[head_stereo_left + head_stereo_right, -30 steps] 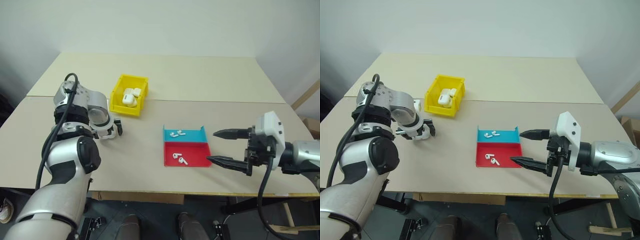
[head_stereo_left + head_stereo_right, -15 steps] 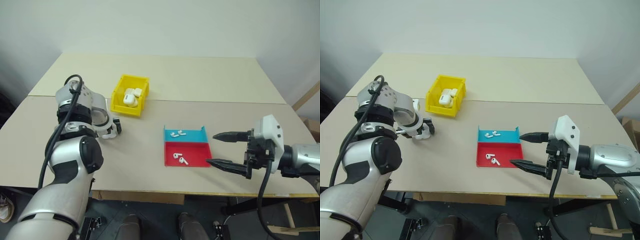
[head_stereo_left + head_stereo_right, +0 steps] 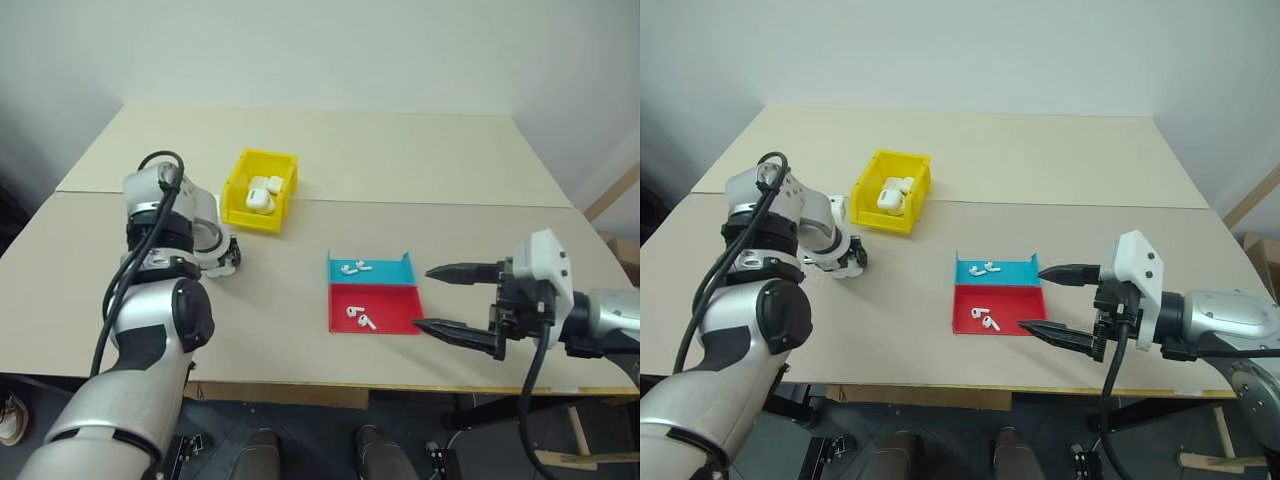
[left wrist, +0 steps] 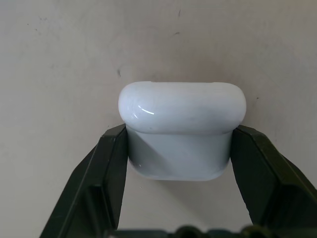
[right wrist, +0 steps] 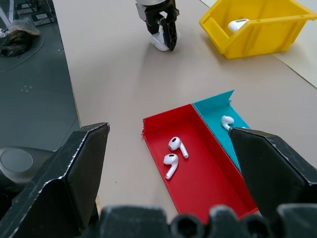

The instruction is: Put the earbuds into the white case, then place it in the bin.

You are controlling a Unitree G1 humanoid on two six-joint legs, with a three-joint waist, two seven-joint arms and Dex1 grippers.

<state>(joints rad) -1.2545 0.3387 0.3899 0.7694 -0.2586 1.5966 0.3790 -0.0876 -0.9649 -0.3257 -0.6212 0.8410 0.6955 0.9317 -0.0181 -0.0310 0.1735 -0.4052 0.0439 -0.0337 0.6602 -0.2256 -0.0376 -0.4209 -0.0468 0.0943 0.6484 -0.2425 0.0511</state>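
My right gripper (image 3: 447,300) hangs nearest me over the front right part of the table (image 3: 420,160), its two black fingers spread wide with nothing between them, pointing toward the tray (image 3: 372,292) just beside their tips. That tray has a red half nearer me and a teal half behind it. Two earbuds (image 5: 174,153) lie loose on the red floor, close together, and two more earbuds (image 3: 352,267) lie on the teal floor. Further left and a little farther back, my left gripper (image 4: 181,171) points steeply down at the table and is clamped on a white case (image 4: 182,128), one finger pressed against each side of its lower body; its lid is closed. Beyond that, well apart from the tray, stands the yellow bin (image 3: 240,190), and several white cases (image 3: 262,192) already lie inside it
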